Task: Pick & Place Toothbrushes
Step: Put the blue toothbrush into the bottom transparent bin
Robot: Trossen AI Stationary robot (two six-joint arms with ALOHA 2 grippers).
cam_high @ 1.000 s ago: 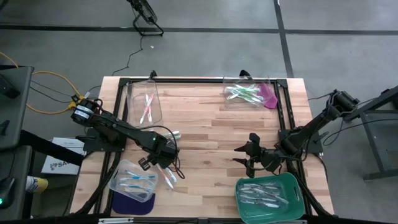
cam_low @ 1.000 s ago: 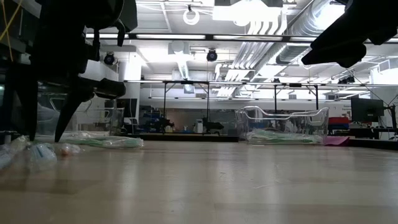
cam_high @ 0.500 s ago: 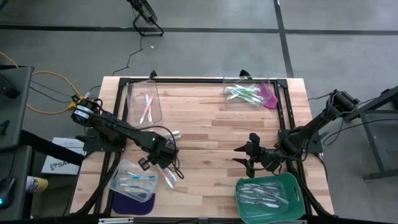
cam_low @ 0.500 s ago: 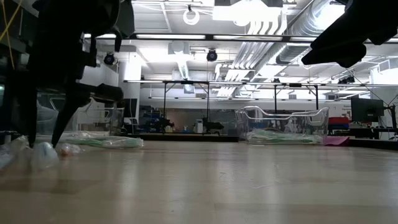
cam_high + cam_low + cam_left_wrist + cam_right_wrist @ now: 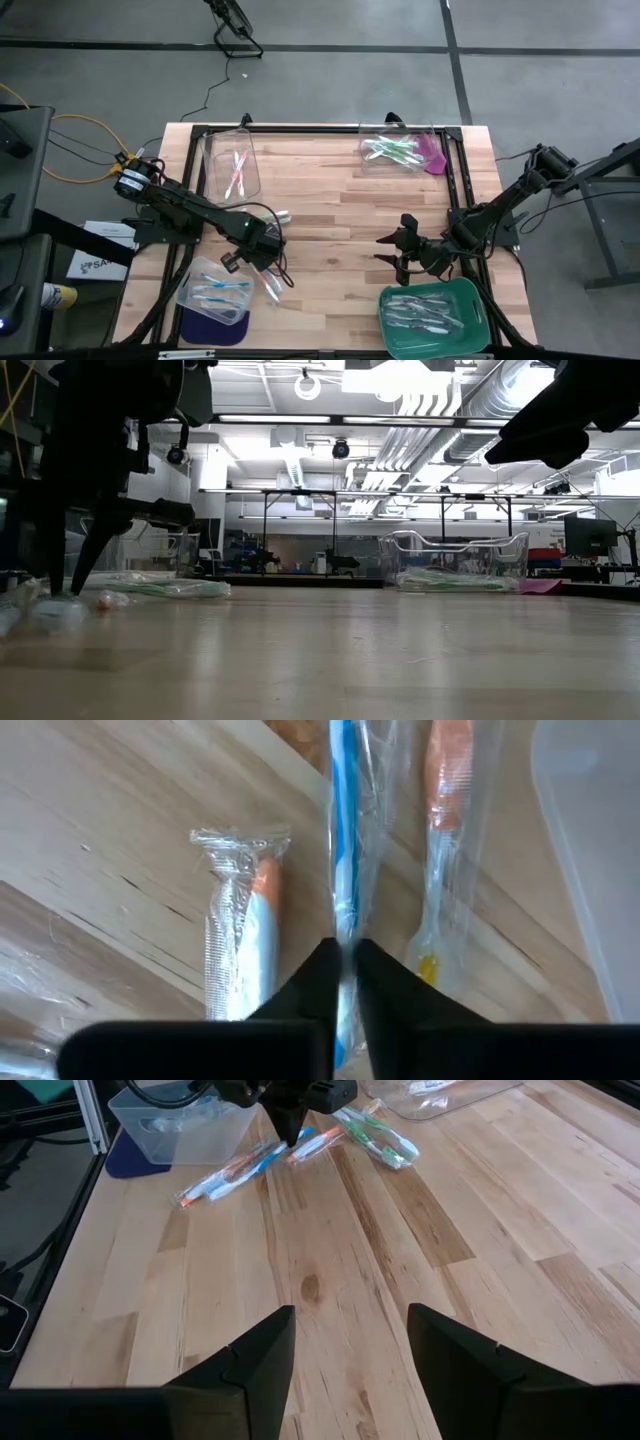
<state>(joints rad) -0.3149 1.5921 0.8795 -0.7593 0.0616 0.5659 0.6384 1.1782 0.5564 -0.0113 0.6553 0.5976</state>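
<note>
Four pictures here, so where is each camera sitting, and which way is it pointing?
High view: above, looking straight down on the table and both arms.
Low view: at tabletop height, looking level across the table into the room; dark arm parts hang in from above.
Left wrist view: on the left arm, looking down past the left gripper, closed on a blue toothbrush.
Right wrist view: on the right arm, looking across the table past the open right gripper.
Shared: the right wrist view also shows the left gripper and that toothbrush cluster.

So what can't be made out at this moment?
- High view: the left tool hides the blue toothbrush it has closed on.
- Low view: the arm blocks that grasp.
- Green tray: its contents are too small to count.
- Left wrist view: the picture's edges cut off the toothbrush's ends.
</note>
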